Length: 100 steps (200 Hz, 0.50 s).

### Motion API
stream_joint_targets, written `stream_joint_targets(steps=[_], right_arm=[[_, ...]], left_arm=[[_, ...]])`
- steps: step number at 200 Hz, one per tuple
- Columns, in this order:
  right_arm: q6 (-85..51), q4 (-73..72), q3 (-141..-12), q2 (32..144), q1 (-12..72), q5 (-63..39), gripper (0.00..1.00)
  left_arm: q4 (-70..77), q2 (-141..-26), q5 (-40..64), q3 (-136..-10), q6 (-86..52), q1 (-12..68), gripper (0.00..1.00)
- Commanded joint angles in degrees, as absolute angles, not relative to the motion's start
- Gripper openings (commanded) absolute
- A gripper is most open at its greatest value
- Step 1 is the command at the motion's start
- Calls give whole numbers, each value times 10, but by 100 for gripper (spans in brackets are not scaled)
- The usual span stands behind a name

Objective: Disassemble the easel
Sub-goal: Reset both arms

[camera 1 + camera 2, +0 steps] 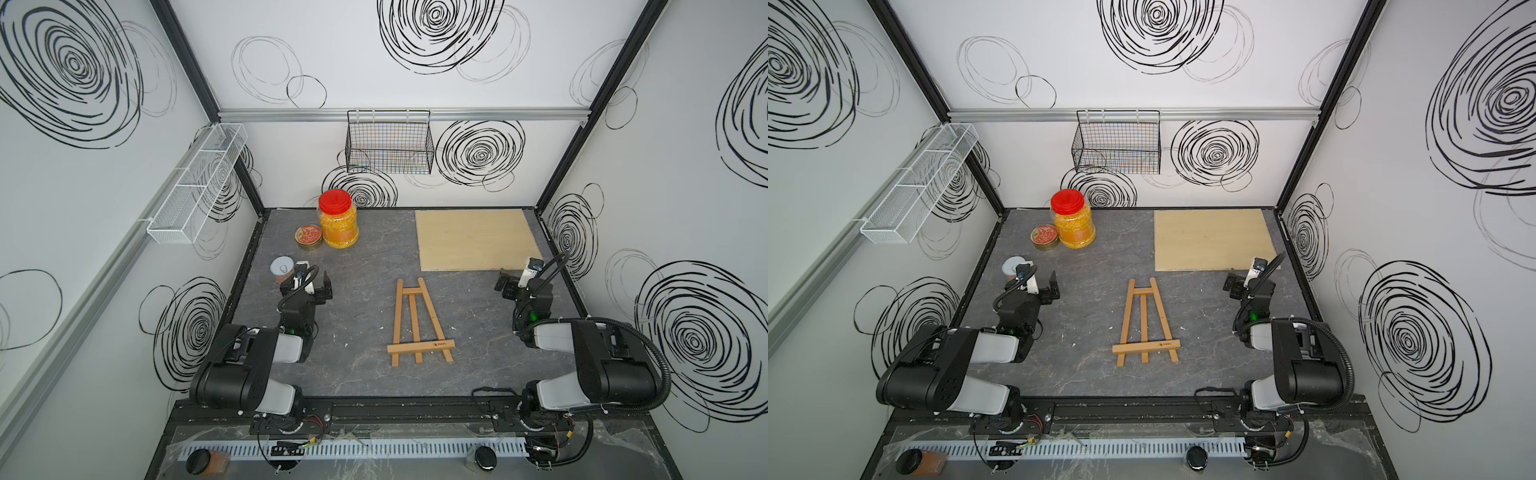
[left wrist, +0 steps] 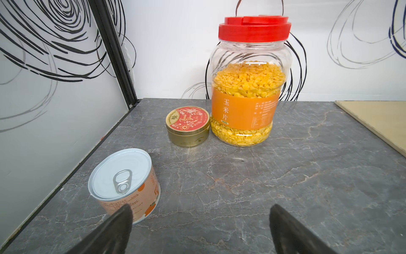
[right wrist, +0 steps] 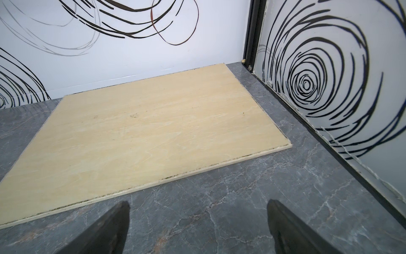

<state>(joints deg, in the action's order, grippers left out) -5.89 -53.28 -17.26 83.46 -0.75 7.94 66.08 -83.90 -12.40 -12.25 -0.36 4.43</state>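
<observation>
The easel point(image 1: 415, 328) is a little honey-brown wooden A-frame, and it's lying flat on the table point(image 1: 357, 291), roughly mid-table in both top views. It has two slim outer slats that splay apart, one straight slat down the middle and a short crossbar near the narrow top. A wider ledge strip runs across the feet, with a small dark logo printed on it. The narrow end points at the back wall and the ledge end faces the arm bases. It looks fully put together, and the wood is smooth with squared edges.

The table is a grey, marble-look surface with pale veins. A pale plywood board point(image 1: 473, 239) lies flat in the back right corner; it's thin, rectangular and has faint grain. Over on the left sit a pull-tab can point(image 2: 125, 182) with a silvery lid, a round tin point(image 2: 187, 126) in gold with a red top, and a clear plastic jar point(image 2: 246, 92) of yellow flakes with a red screw lid.

The left gripper point(image 2: 201, 212) has its dark fingers point(image 2: 118, 228) spread wide with nothing between them, right by the can. The right gripper point(image 3: 198, 206) is spread just as wide, also holding nothing, near the board's front edge. The easel sits between the two grippers, well apart from both, with neither touching it.
</observation>
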Motion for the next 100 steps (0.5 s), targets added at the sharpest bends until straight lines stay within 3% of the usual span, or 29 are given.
stream_joint_targets(steps=[1,100], right_arm=[[-53,-530,-181,837,-6,88,100],[-53,-530,-182,838,-5,88,100]], left_arm=[[693,-839,-117,-133,1,41,99],[693,-839,-117,-133,1,41,99]])
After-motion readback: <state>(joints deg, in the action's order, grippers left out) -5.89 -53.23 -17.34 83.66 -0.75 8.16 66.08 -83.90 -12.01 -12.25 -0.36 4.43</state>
